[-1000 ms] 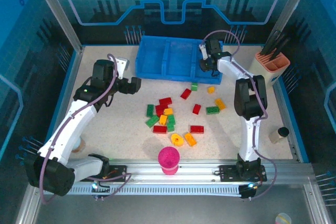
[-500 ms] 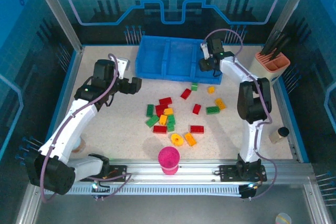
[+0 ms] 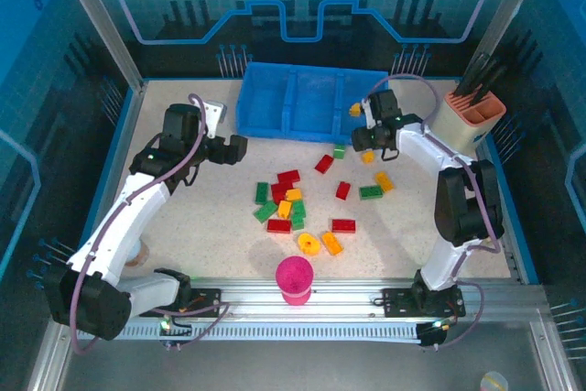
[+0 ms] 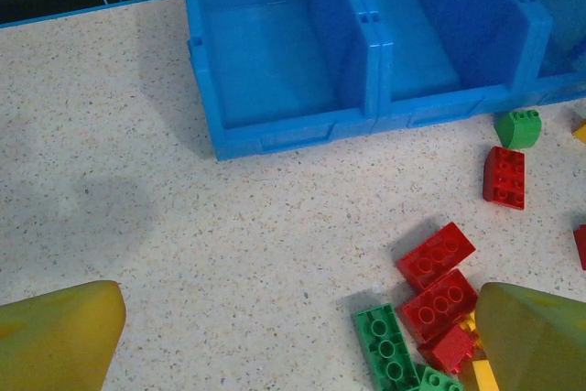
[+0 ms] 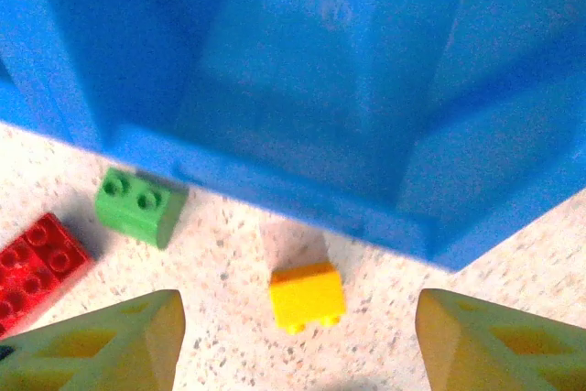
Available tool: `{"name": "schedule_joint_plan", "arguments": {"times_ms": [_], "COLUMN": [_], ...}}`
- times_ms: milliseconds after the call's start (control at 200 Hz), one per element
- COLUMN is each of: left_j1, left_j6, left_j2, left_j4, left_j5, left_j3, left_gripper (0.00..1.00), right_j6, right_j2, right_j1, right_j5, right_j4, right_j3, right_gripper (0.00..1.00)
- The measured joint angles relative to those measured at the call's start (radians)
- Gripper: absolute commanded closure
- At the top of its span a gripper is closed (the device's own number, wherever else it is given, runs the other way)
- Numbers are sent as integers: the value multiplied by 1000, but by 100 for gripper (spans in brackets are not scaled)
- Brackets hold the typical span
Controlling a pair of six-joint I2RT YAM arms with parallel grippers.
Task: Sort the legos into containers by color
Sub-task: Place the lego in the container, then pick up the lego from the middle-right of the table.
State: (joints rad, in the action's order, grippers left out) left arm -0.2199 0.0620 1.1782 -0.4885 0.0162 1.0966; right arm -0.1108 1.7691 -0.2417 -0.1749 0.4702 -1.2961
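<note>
We begin with the matte, speckled table (image 3: 183, 217) and then the glossy blue tray (image 3: 291, 127) at its far side, whose three straight-walled containers are the goal. The left and middle ones look bare, and the right one holds a yellow brick (image 3: 353, 110). We judge the sorting barely begun. The right gripper (image 5: 298, 345) hangs just in front of that compartment with its jaws parted and nothing between them. The left gripper (image 3: 236, 148) sits off the tray's near-left corner, its jaws likewise spread and empty. Most legos (image 3: 288, 200) lie loose mid-table: hard, studded blocks in red, green and yellow. The next move, we think, calls for coming down squarely on the small yellow brick (image 5: 307, 295) near the tray wall, right of a green one (image 5: 137, 206).
</note>
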Motion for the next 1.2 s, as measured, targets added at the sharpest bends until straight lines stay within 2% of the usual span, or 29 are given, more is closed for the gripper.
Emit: {"name": "schedule_joint_plan", "arguments": {"times_ms": [285, 625, 906, 1091, 1196], "left_j1": [0, -3, -6, -6, -6], "left_j6": [0, -3, -3, -2, -2], "left_j2": [0, 3, 27, 41, 51], "left_j4": [0, 0, 0, 0, 0], "left_j5": [0, -11, -11, -11, -11], "left_j3": [-1, -1, -1, -1, -1], "left_gripper": [1, 1, 1, 1, 1], "right_j6": [-32, -43, -35, -27, -19], "right_j2": [31, 154, 250, 283, 287], "right_j1": [1, 8, 9, 8, 8], "right_j5": [3, 0, -17, -38, -39], "right_j4": [-29, 5, 85, 129, 150], "right_j3": [51, -13, -151, -159, -162], "right_gripper": [30, 31, 45, 52, 61]}}
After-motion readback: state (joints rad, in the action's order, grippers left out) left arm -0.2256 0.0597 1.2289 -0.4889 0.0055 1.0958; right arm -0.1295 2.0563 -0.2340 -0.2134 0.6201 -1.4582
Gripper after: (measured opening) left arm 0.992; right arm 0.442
